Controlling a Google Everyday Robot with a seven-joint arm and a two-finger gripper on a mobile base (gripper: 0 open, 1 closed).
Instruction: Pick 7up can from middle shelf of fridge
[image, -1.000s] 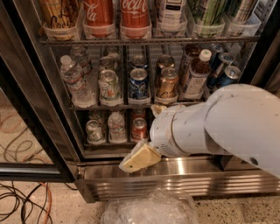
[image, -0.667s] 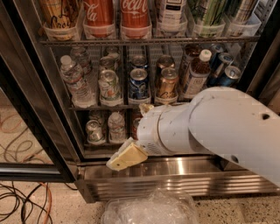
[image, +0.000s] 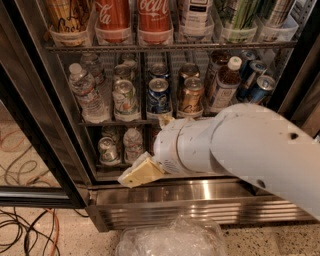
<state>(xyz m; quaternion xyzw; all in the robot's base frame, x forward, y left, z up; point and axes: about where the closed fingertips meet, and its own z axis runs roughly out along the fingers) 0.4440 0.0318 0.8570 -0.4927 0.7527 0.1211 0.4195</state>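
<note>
The fridge stands open in front of me, its ribbed steel base low in the camera view. The 7up can, pale whitish-green with a silver top, stands upright on the middle shelf, left of centre, with another can right behind it. A blue can and a gold-brown can stand to its right. My gripper, cream-coloured on a white arm, is below the middle shelf at the fridge's lower front, pointing down-left. It is below and slightly right of the 7up can, apart from it, and holds nothing.
A clear water bottle stands left of the 7up can. A brown bottle and blue cans stand at the right. Red Coca-Cola cans and other drinks fill the rack above. Cans sit on the bottom shelf. Crumpled plastic and cables lie on the floor.
My arm and gripper have swung to the left along the fridge's lower front. The cans on the shelves have not moved.
</note>
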